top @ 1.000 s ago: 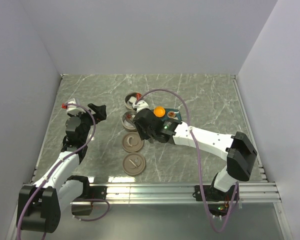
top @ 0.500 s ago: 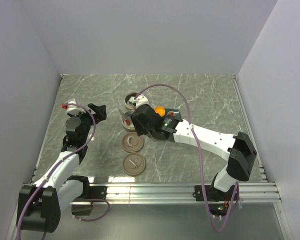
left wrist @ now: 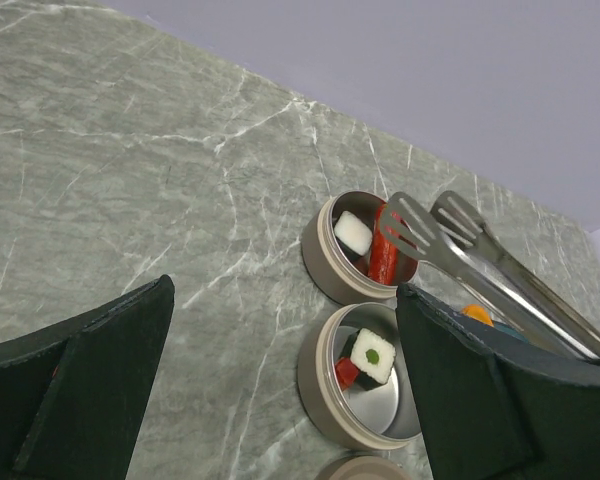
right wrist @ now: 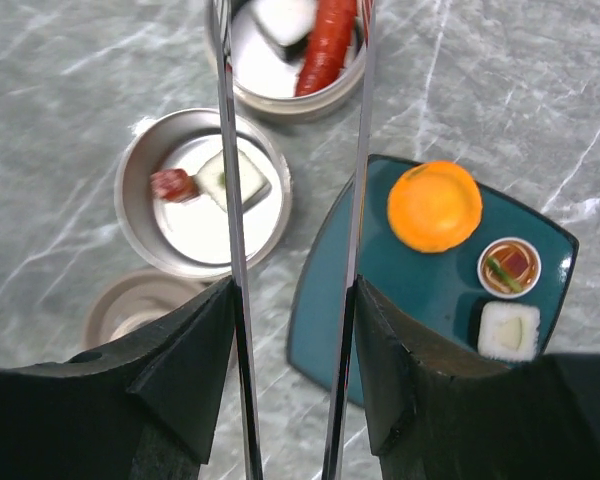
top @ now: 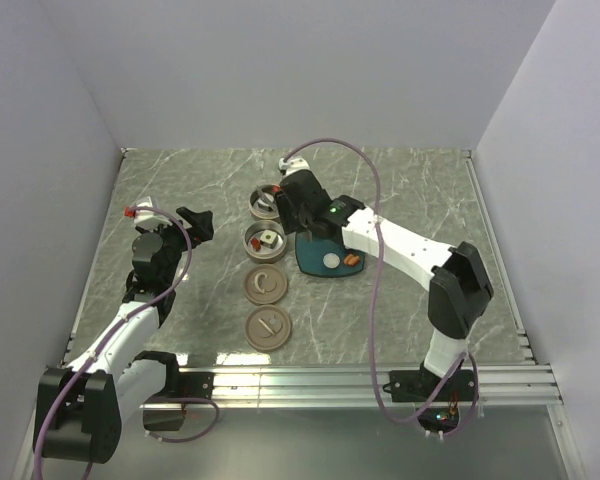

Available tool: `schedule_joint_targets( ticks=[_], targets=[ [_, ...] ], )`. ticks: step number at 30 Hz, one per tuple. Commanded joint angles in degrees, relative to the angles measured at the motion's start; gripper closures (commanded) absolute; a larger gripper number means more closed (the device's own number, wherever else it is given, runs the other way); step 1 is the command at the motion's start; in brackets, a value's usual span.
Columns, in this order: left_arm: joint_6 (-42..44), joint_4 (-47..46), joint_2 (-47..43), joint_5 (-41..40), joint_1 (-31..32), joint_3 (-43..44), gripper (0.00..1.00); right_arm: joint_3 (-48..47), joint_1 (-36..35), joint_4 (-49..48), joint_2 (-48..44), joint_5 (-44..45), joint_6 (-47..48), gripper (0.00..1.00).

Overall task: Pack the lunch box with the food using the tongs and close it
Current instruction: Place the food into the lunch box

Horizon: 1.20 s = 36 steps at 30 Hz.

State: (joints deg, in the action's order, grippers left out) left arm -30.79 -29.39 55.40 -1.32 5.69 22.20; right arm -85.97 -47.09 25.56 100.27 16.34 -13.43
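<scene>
Though the top view shows both lids [top: 266, 286] off and the left gripper [top: 195, 222] spread empty, the left wrist view finds sausage [left wrist: 384, 255] and white cubes [left wrist: 353, 232] already in the tins [left wrist: 325, 278] beneath the parted tongs [left wrist: 420, 232]. Only the right wrist view shows the right gripper [right wrist: 292, 340] clamping those tongs, with orange ball [right wrist: 435, 205], dark piece [right wrist: 509, 266] and cube [right wrist: 507, 330] left on the teal plate [right wrist: 420, 300].

1. Two round tins [right wrist: 202, 195] stood open.
2. Two lids [top: 266, 286].
3. One teal plate [right wrist: 420, 300].
4. One pair of tongs [left wrist: 412, 228].
5. Three white cubes [right wrist: 507, 330], two red pieces [right wrist: 330, 40], one orange ball [right wrist: 434, 206], one small dark round piece [right wrist: 509, 266].
</scene>
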Motion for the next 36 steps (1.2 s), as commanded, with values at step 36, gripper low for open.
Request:
schedule_joint_targets(
  ticks=[36],
  targets=[
    [0.1,-2.8,0.9,0.8,-0.2,1.9,0.0,-5.8,4.4,-6.4,4.0,-5.2,3.9,0.44]
  ],
)
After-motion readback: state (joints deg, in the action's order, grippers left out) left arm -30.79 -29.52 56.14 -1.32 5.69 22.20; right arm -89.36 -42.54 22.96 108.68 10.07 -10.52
